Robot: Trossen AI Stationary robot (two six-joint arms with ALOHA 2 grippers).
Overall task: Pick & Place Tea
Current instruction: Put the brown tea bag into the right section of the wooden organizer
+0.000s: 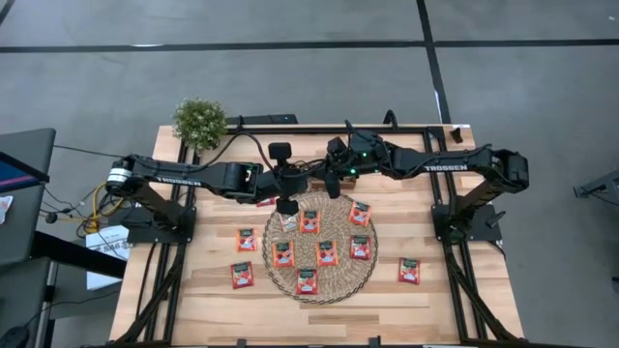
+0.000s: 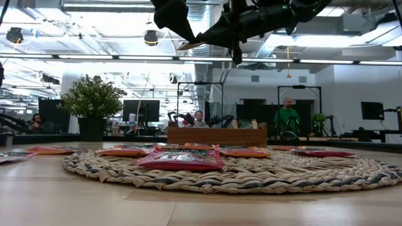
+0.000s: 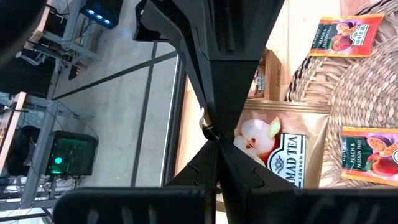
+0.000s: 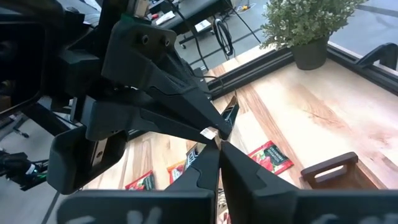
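Both arms are extended horizontally toward the middle of the table and meet above its far centre. The left arm reaches in from its base at the left edge, elbow raised, forearm level. The left gripper (image 1: 287, 205) points toward the right gripper, slanting down, fingers closed tip to tip. The right arm reaches in from its base at the right edge in a mirrored pose, wrist turned toward the left arm. The right gripper (image 1: 332, 184) is also closed, fingers pressed together. In the right wrist view the right gripper's tips (image 4: 214, 144) meet the left gripper's tips (image 4: 210, 132) point to point, touching or very nearly so. In the low view both grippers hang well above the table surface.
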